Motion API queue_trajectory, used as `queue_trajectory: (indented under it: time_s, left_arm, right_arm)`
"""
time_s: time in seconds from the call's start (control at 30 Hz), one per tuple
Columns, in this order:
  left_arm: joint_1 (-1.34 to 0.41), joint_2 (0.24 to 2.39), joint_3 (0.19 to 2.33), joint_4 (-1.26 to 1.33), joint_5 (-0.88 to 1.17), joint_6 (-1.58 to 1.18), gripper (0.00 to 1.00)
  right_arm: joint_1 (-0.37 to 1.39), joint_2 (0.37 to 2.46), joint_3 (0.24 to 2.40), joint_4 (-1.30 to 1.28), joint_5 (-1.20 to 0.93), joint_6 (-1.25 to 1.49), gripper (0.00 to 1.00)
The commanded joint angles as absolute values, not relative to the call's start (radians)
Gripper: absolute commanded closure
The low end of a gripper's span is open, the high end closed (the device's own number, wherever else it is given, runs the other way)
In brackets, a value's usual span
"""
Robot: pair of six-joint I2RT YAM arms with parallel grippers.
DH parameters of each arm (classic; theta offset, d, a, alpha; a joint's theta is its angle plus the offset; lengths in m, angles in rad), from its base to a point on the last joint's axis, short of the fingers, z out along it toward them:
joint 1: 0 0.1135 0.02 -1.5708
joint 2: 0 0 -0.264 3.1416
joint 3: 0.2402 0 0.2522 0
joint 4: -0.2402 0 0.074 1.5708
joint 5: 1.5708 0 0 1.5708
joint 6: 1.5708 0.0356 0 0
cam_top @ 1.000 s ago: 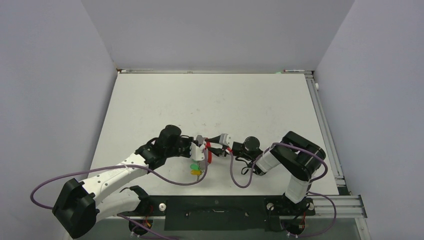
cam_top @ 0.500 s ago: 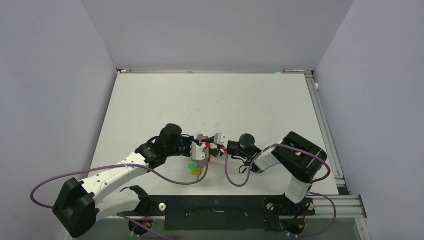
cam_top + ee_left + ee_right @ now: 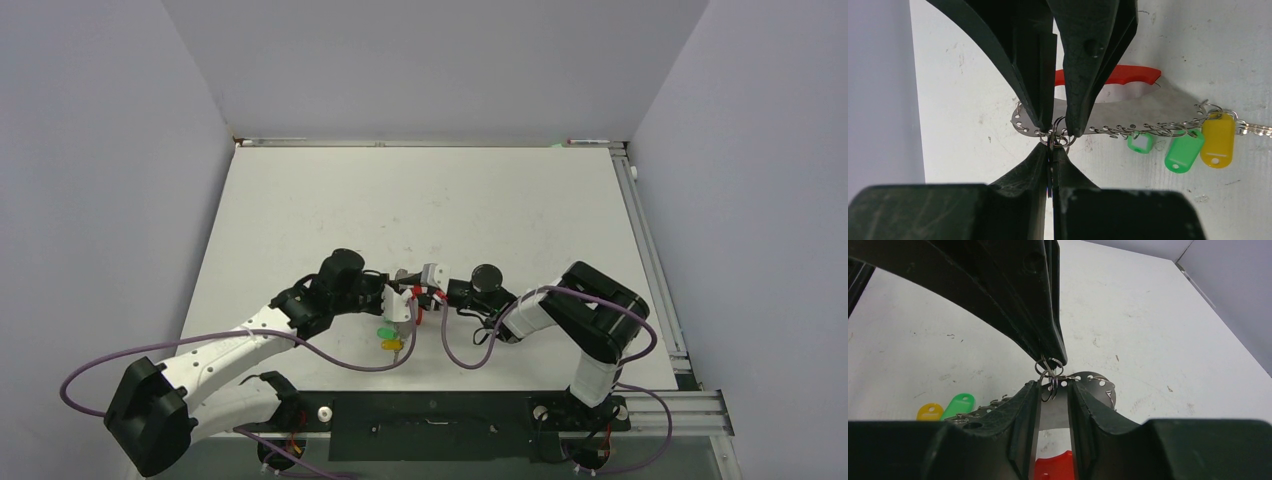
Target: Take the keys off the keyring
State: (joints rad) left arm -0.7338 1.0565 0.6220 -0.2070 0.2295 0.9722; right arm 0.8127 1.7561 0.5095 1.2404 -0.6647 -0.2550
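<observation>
The keyring is held up above the table with a red band point(image 3: 1128, 75) and a grey holed band point(image 3: 1158, 107); it also shows in the top view point(image 3: 418, 312). Small rings along the grey band carry keys with a yellow tag point(image 3: 1217, 140) and green tags point(image 3: 1183, 151). My left gripper point(image 3: 1053, 150) is shut on a thin key seen edge-on, which hangs from a small split ring point(image 3: 1057, 136) at the band's edge. My right gripper point(image 3: 1054, 387) is narrowly open. Its fingertips point(image 3: 1074, 127) straddle that same ring from the opposite side, over the grey band point(image 3: 1098, 387).
The white table point(image 3: 450, 200) has grey walls on three sides. A metal rail point(image 3: 650, 250) runs along its right edge. The two grippers meet tip to tip near the table's front middle point(image 3: 415, 295). Purple cables point(image 3: 470, 350) loop beside both arms.
My right gripper has moved slightly left, still at the keyring and my left gripper. The left arm and the tagged keys have hardly moved.
</observation>
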Motion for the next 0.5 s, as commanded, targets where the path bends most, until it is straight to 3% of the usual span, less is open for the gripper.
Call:
queue_trajectory:
  time_s: [0.0, 0.07, 0.23, 0.47]
  left_arm:
    - [-0.741, 1.029, 0.646, -0.181, 0.25, 0.971, 1.0]
    - [-0.741, 1.026, 0.644, -0.178, 0.252, 0.97, 1.0]
    - [-0.742, 1.026, 0.641, -0.176, 0.242, 0.958, 1.0]
    - [-0.718, 1.055, 0.644, -0.176, 0.196, 0.872, 1.0]
  right_arm:
    - [0.825, 1.771, 0.541, 1.258, -0.672, -0.276, 0.74]
    - [0.827, 1.772, 0.544, 1.253, -0.669, -0.284, 0.76]
    - [0.828, 1.762, 0.548, 1.229, -0.655, -0.297, 0.93]
    - [0.813, 1.749, 0.521, 1.318, -0.618, -0.209, 0.95]
